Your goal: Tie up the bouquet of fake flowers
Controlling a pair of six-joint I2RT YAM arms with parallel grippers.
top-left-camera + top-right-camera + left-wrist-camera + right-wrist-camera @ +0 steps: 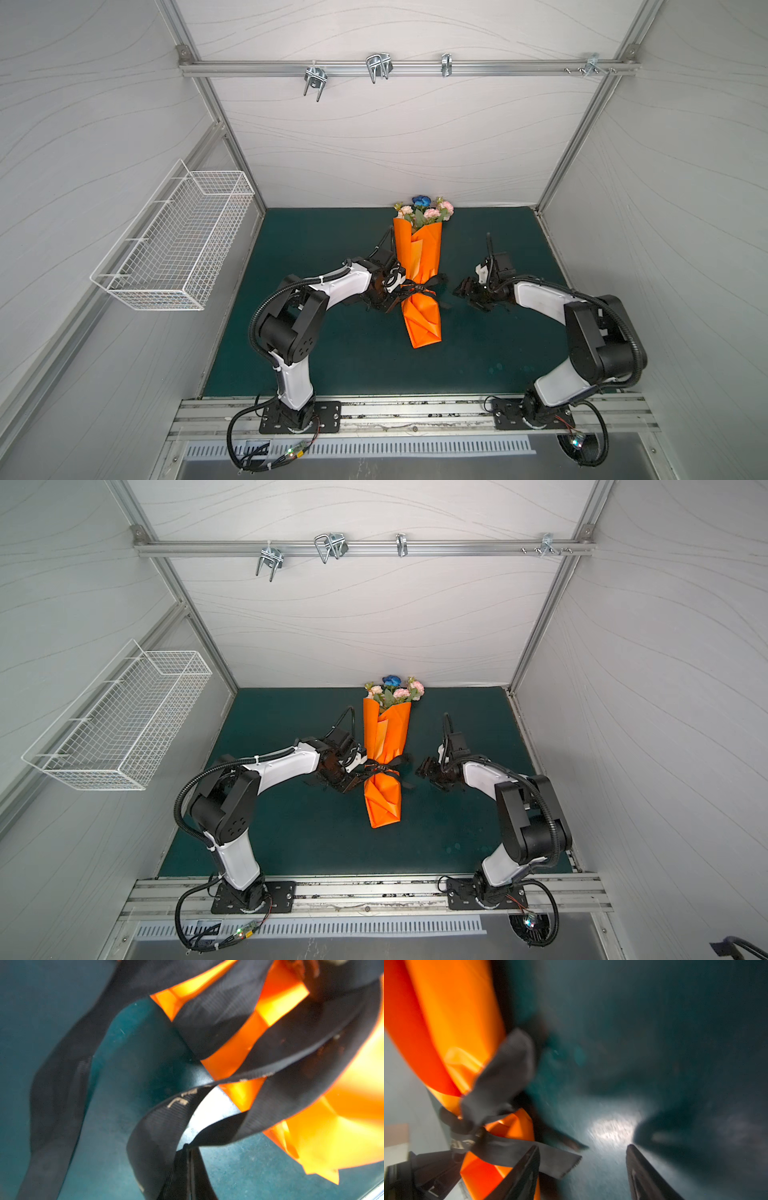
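The bouquet of fake flowers [424, 210] [395, 690] lies on the green mat, its blooms toward the back wall. Orange wrapping paper [417, 257] [342, 1126] [452, 1012] covers its stems. A black lettered ribbon [420, 288] [500, 1149] is knotted round the wrap's waist. My left gripper [397, 297] [356, 778] [187, 1148] is against the wrap's left side, shut on a loop of the ribbon [162, 1126]. My right gripper [461, 290] [424, 769] [582, 1150] stands open a little to the right of the wrap. A cut ribbon tail lies loose by one of its fingers [529, 1167].
A white wire basket [174, 245] hangs on the left wall. Metal hooks [378, 66] sit on the rail high on the back wall. The green mat [332, 353] stretches toward the front rail where both arm bases are bolted.
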